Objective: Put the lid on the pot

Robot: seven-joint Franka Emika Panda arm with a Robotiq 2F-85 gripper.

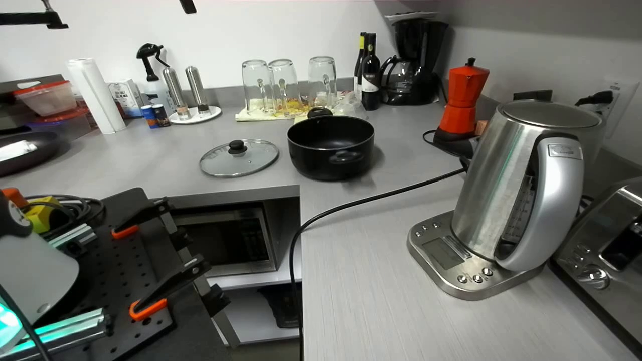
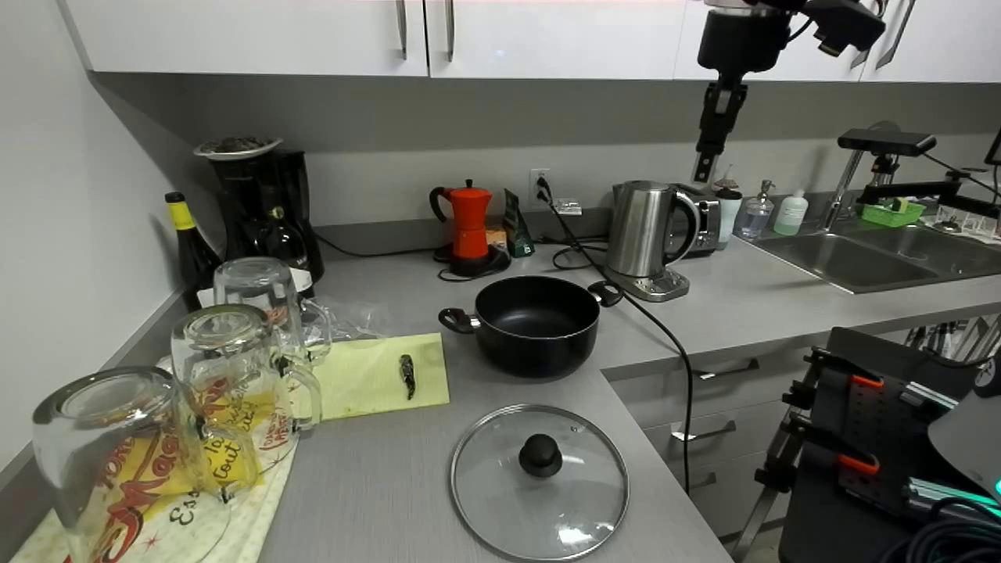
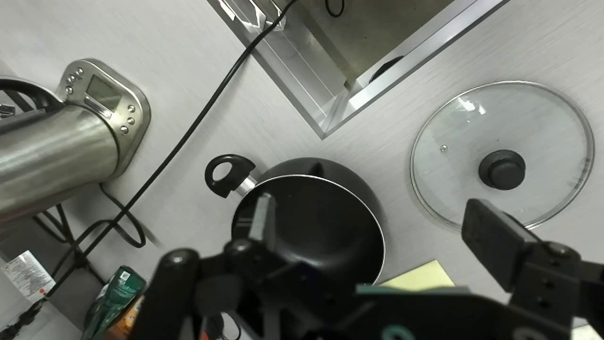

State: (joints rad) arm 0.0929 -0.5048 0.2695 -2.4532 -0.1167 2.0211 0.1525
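Note:
The lid is clear glass with a thin metal rim and a black knob. It lies flat on the counter, knob up, in both exterior views (image 1: 238,156) (image 2: 539,489) and at the right of the wrist view (image 3: 502,151). The black pot stands upright and uncovered beside the lid, apart from it, in both exterior views (image 1: 331,163) (image 2: 538,348) and in the wrist view (image 3: 316,222). My gripper (image 2: 706,168) hangs high above the counter. In the wrist view the gripper (image 3: 373,215) is open with nothing between its fingers; its body hides part of the pot.
A steel kettle (image 1: 501,190) stands on its base, with a black cable (image 1: 371,198) running across the counter near the pot. Upturned glass mugs (image 2: 235,367) and a yellow cloth (image 2: 367,383) lie beside the pot. A red moka pot (image 2: 469,223) stands behind. The counter has an inner corner edge (image 3: 323,137).

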